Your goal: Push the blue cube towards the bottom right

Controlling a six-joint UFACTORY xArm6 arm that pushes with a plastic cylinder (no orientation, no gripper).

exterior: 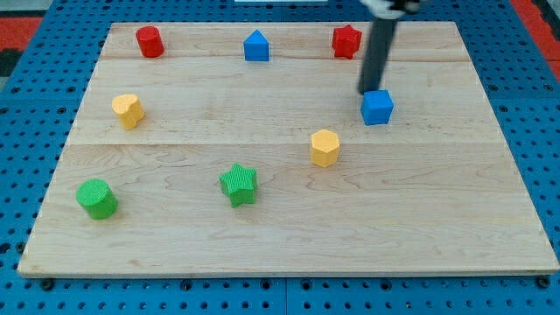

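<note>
The blue cube (pixel 377 107) sits on the wooden board (pixel 455 201), right of centre in the upper half. My tip (pixel 368 91) is at the cube's upper left edge, touching or nearly touching it. The dark rod rises from there to the view's top.
A red star (pixel 346 41) lies just above and left of my tip. A blue house-shaped block (pixel 255 45) and a red cylinder (pixel 150 41) sit along the top. A yellow hexagon (pixel 325 147), a green star (pixel 238 184), a green cylinder (pixel 96 199) and a yellow block (pixel 128 110) lie lower and left.
</note>
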